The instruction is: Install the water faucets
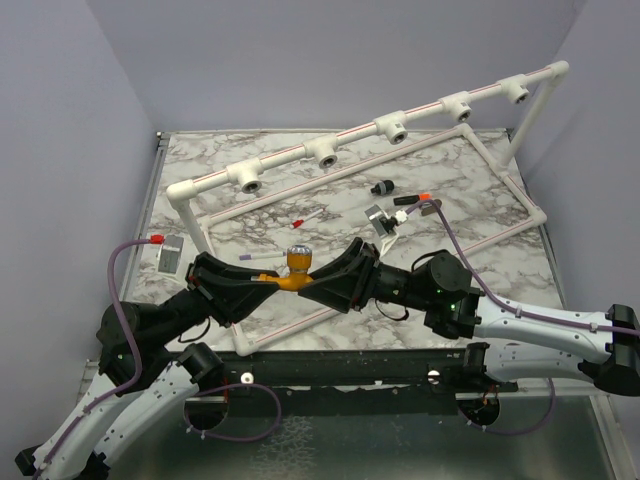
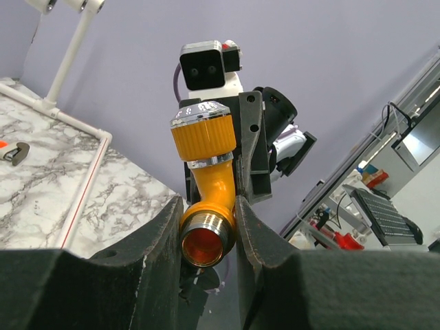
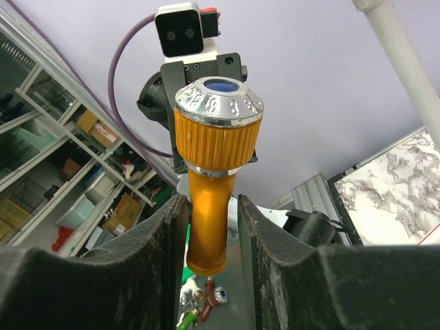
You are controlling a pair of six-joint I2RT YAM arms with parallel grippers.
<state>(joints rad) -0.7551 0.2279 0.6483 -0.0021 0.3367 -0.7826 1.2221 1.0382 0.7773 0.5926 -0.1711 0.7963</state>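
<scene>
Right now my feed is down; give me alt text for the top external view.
The left gripper and right gripper meet near the marble table's front edge, both clamped on one orange faucet held upright, silver cap up. Behind it stands a white pipe frame with five tee sockets; small parts lie loose inside.

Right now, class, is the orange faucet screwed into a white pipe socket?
No, the left gripper and right gripper hold the orange faucet away from the sockets.
</scene>
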